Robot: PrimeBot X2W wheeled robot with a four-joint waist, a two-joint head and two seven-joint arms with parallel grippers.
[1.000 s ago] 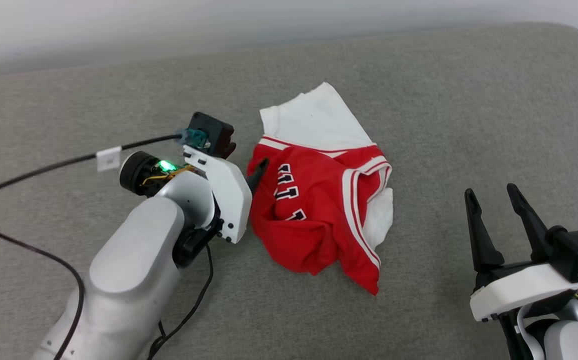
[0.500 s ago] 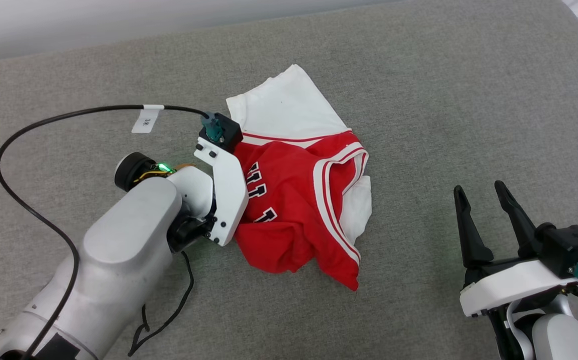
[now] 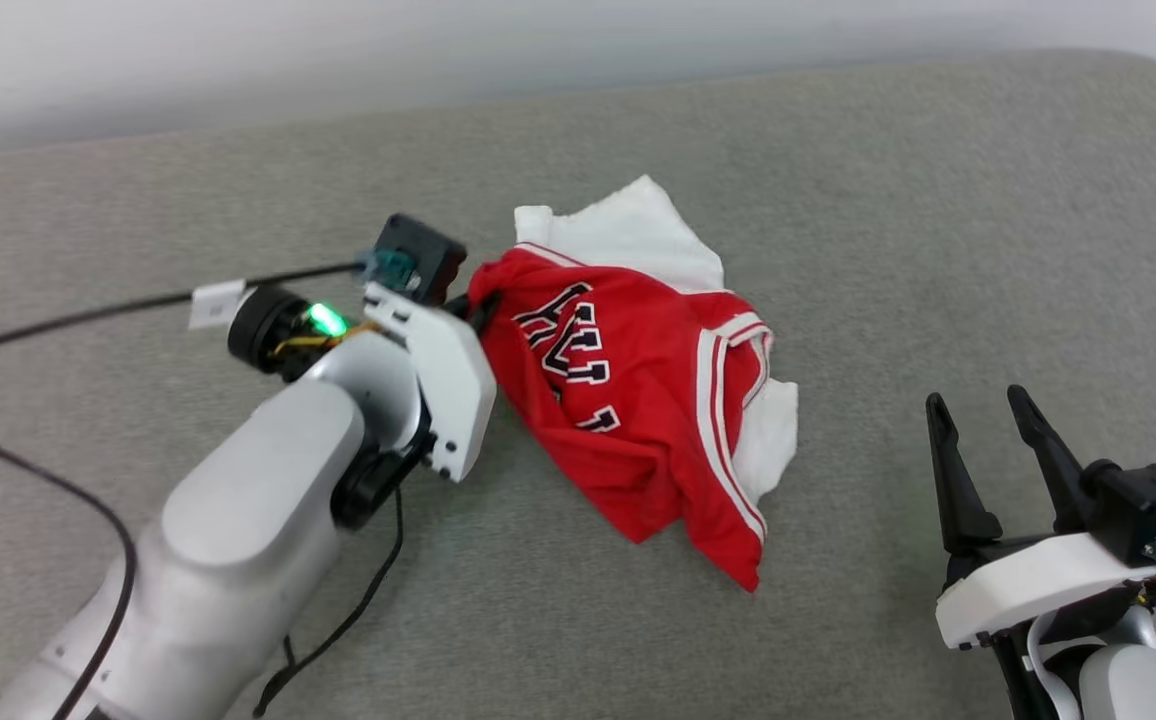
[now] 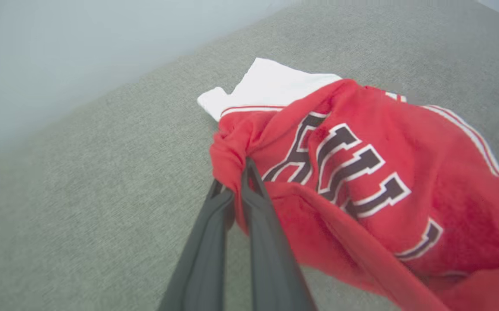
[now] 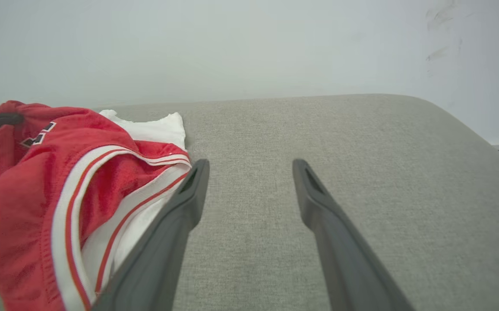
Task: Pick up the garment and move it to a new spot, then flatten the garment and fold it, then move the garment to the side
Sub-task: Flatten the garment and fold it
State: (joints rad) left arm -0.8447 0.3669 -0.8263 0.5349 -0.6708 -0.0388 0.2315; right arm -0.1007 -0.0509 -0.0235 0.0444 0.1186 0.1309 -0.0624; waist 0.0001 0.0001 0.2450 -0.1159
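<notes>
The garment (image 3: 638,400) is a red jersey with white sleeves, striped trim and black lettering, crumpled on the grey surface. My left gripper (image 3: 478,305) is shut on its left red edge, which is pulled up off the surface. In the left wrist view the two dark fingers (image 4: 232,190) pinch a bunch of red cloth of the garment (image 4: 361,172). My right gripper (image 3: 983,420) stands open at the lower right, apart from the garment. In the right wrist view its fingers (image 5: 249,172) point past the garment (image 5: 59,172), whose striped hem lies just left of them.
A grey padded surface (image 3: 938,250) spreads all around, its far edge meeting a pale wall (image 3: 538,40). A black cable (image 3: 58,330) with a white tag runs from my left wrist across the left side.
My left gripper has closed on the garment's left edge and lifted it, so the red front now stands up and the lettering has tilted. The head camera has shifted. The right gripper stays open.
</notes>
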